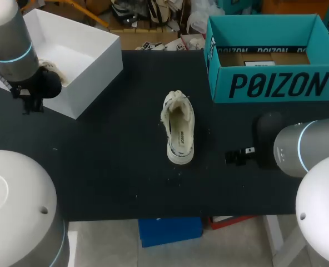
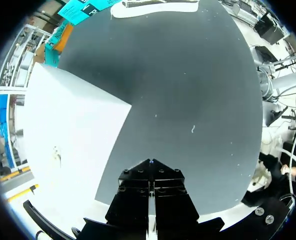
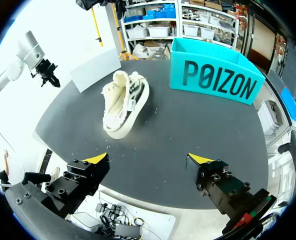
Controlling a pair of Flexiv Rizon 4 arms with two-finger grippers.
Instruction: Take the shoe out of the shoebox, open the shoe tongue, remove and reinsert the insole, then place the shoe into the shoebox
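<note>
A cream shoe [image 1: 179, 127] [image 3: 124, 102] [image 2: 155, 6] stands on its sole in the middle of the black table, opening upward; it also shows ahead of the right gripper and far ahead of the left gripper. The teal shoebox [image 1: 273, 55] [image 3: 215, 77] stands open at the back right, with no shoe in it. My right gripper [image 3: 148, 160] [image 1: 237, 157] hovers open to the right of the shoe, nothing between its yellow fingertips [image 3: 95, 158]. My left gripper [image 2: 150, 165] [image 1: 31, 103] is shut and holds nothing, at the table's left beside the white box.
An open white box [image 1: 75, 55] [image 2: 73, 150] [image 3: 95, 70] sits at the back left, with something crumpled and cream [image 1: 56, 72] inside near my left arm. The black table [image 1: 114, 167] has bare room around the shoe and towards its front edge.
</note>
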